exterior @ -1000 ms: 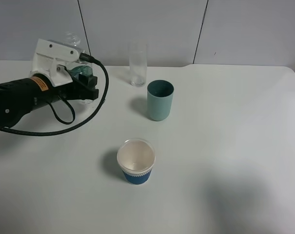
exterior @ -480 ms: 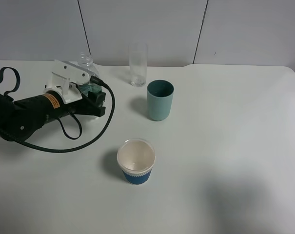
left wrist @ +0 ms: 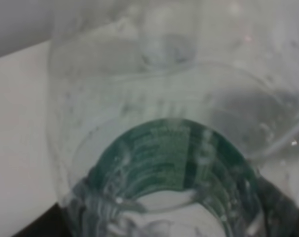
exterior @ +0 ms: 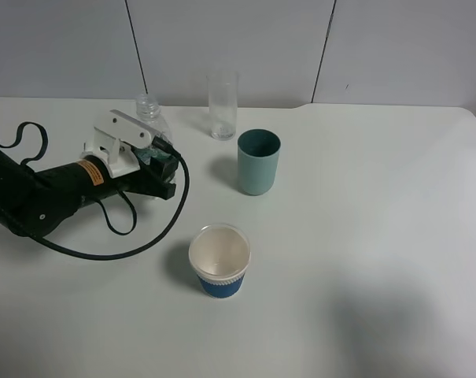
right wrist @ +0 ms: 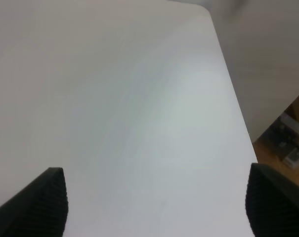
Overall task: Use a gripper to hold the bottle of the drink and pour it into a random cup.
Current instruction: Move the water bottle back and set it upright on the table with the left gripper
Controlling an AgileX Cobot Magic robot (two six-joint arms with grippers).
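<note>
White table (exterior: 363,236), end effector (exterior: 160,167) around bottle (exterior: 149,108)

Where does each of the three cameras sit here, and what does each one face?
Exterior high: mounted above, looking down on the white table; shows the left gripper and arm holding the bottle, near the teal cup.
Left wrist: on the left arm, pressed close to the bottle; a dark gripper edge shows at the frame border.
Right wrist: on the right arm, facing bare table; both fingertips show, spread.
Shared: the bottle, in exterior and left wrist.
</note>
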